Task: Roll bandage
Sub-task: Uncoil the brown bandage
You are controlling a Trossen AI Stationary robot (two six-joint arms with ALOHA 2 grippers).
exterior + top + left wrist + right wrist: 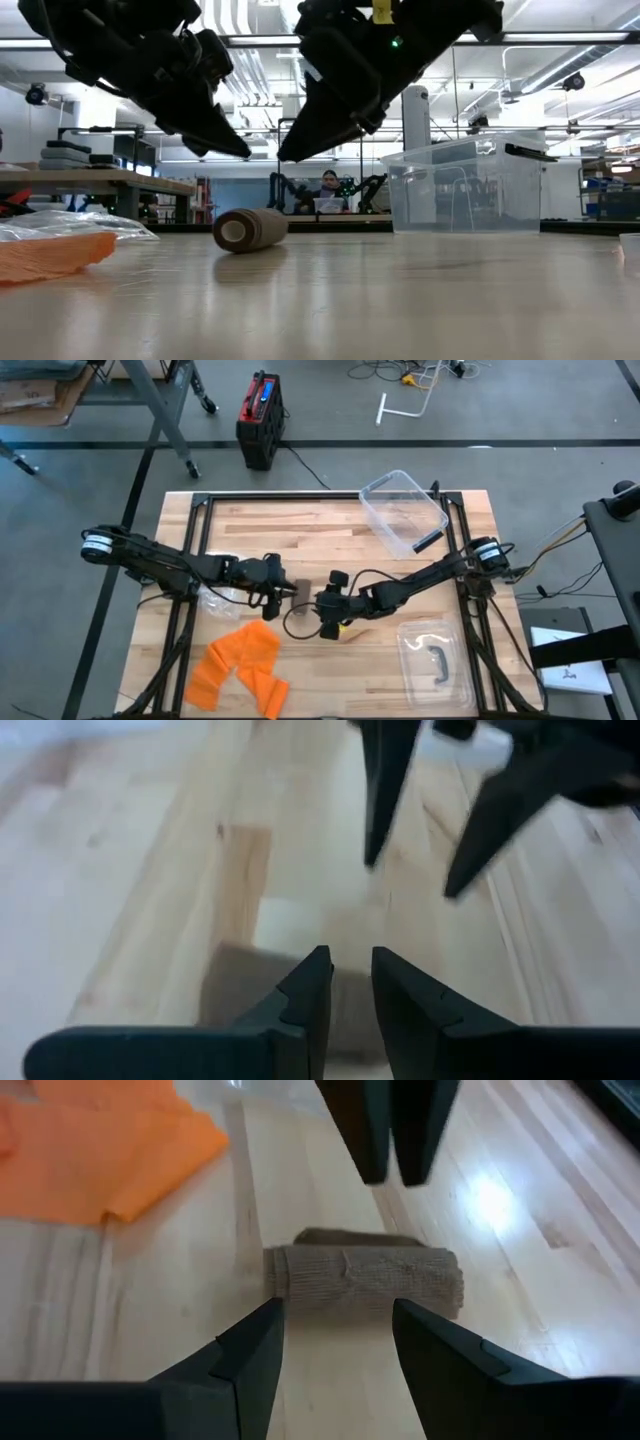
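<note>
A tan bandage roll (pixel 250 229) lies on its side on the wooden table, near the middle; it also shows in the high view (pixel 301 584) and the right wrist view (pixel 365 1280). My left gripper (pixel 238 150) hovers above the roll from its left side, fingers shut and empty; in the left wrist view (pixel 350 985) the roll (pixel 240 995) lies just under the fingers. My right gripper (pixel 288 152) hovers above the roll from its right side, open and empty; in the right wrist view (pixel 340 1335) its fingers stand apart over the roll without touching it.
Orange cloth (pixel 240 665) lies at the near left, with a clear plastic bag (pixel 215 600) beside it. A clear plastic bin (pixel 400 510) stands at the far right. Its lid (pixel 435 660) lies at the near right. A black cable loop (pixel 300 622) lies near the grippers.
</note>
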